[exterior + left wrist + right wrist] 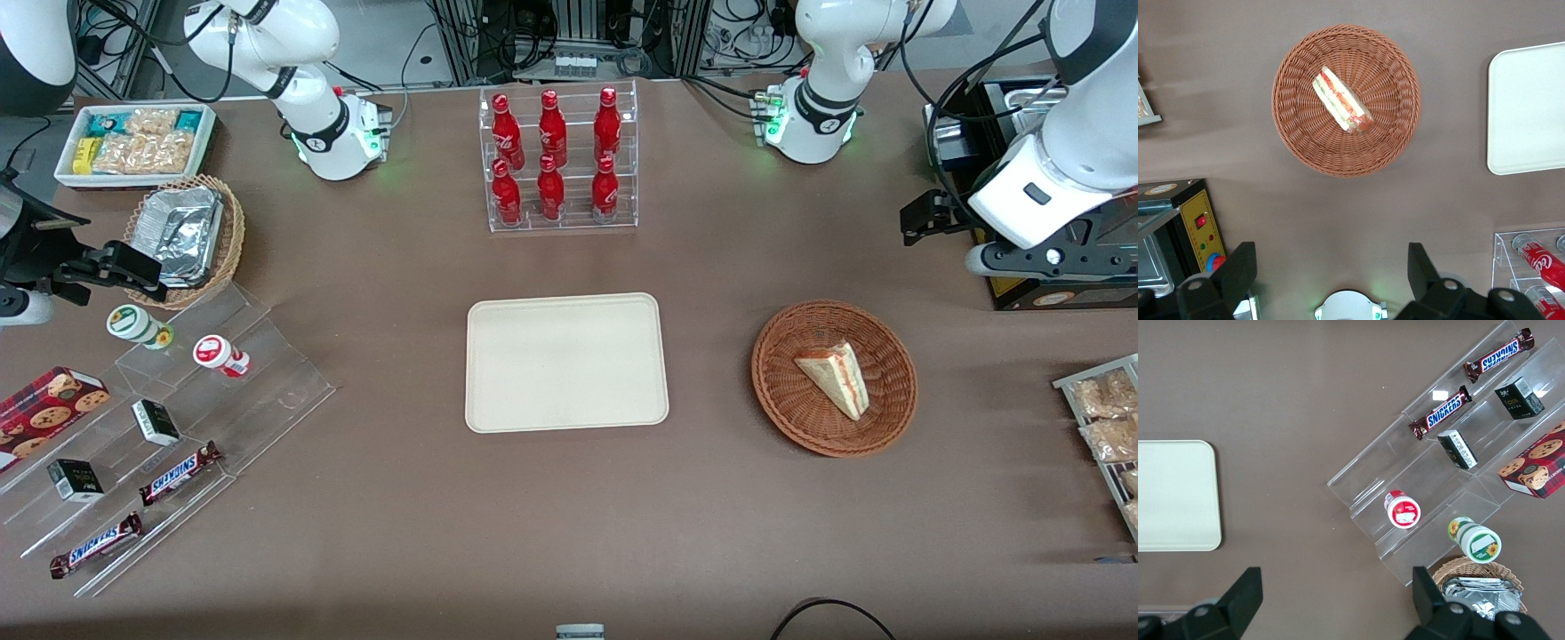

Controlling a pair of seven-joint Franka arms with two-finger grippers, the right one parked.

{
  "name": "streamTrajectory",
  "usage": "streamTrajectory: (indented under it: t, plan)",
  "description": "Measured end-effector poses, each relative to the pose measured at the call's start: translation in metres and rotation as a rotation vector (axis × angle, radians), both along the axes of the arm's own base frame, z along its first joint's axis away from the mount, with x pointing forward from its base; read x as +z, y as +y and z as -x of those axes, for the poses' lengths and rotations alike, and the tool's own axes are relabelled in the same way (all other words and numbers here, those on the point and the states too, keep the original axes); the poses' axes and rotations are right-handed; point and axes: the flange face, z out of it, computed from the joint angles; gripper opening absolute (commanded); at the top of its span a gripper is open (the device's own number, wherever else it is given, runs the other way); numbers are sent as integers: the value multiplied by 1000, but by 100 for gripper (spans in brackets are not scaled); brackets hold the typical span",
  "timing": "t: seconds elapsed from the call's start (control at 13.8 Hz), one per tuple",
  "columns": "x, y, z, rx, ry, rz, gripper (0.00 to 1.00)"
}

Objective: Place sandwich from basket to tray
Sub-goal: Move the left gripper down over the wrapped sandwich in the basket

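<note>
The sandwich [836,378], a pale bread wedge with red and green filling, lies in the round reddish-brown wicker basket [805,427]. Both show in the left wrist view, the sandwich [1341,100] in the middle of the basket [1295,133]. The cream tray [566,362] lies flat and bare beside the basket, toward the parked arm's end; it also shows in the left wrist view [1528,107]. My left gripper [917,222] hangs open and empty, well above the table and farther from the front camera than the basket. Its fingers [1238,270] stand wide apart.
A clear rack of red bottles [558,160] stands farther back than the tray. A black box with a yellow panel [1188,230] sits under my arm. Snack packets [1107,418] lie at the working arm's end. Acrylic steps with snacks [160,427] stand at the parked arm's end.
</note>
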Motion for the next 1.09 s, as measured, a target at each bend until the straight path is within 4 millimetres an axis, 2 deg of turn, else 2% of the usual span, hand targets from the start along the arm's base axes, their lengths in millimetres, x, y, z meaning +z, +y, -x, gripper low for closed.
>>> streamTrajectory:
  t: [0.29,0.43,0.72,1.09]
  plan:
    - [-2,0,-3,-5,-22,-16,100]
    - [-16,0,-7,-7,-19,-17,100]
    - [-76,-2,-16,-16,-17,-14,100]
    - [-168,-4,-20,-29,-55,2,100]
